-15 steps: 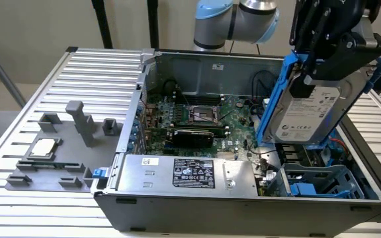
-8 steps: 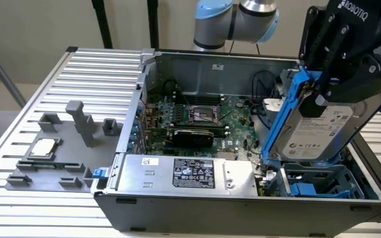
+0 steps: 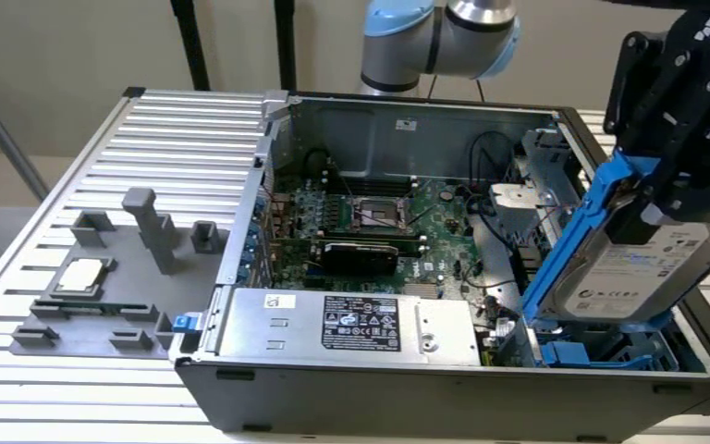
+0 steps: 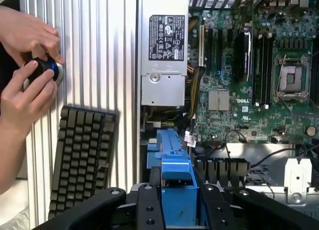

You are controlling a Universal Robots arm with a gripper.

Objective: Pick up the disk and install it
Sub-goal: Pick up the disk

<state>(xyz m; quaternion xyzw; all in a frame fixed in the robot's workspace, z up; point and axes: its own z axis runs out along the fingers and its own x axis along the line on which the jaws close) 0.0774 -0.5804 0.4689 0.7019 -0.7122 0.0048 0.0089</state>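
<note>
So the hand (image 3: 673, 190) is at the upper right of the exterior view, closed on the disk (image 3: 632, 268). Its black fingers clamp the top end of the blue carrier rail. The disk hangs below the hand, steeply tilted with the white label facing out. Its lower end is still above the open case (image 3: 454, 379), right by the blue drive cage (image 3: 590, 356) at the lower right. Can't tell if it's actually touching the cage.

In the wrist view the hand (image 4: 179, 207) has the disk's (image 4: 175, 187) blue rail squeezed between both fingers.

Readable stuff: "ROBOT" in white on the hand's body, cut off by the frame edge. "DELL" is printed on the green motherboard (image 4: 249, 80). The power supply (image 3: 343, 319) has a black and white sticker, and the print on it and the disk label is too small to read.

A keyboard (image 4: 82, 160) lies on the slatted surface (image 4: 99, 50), and a person (image 4: 20, 100) grips a dark knob (image 4: 44, 69) just beside it.
</note>
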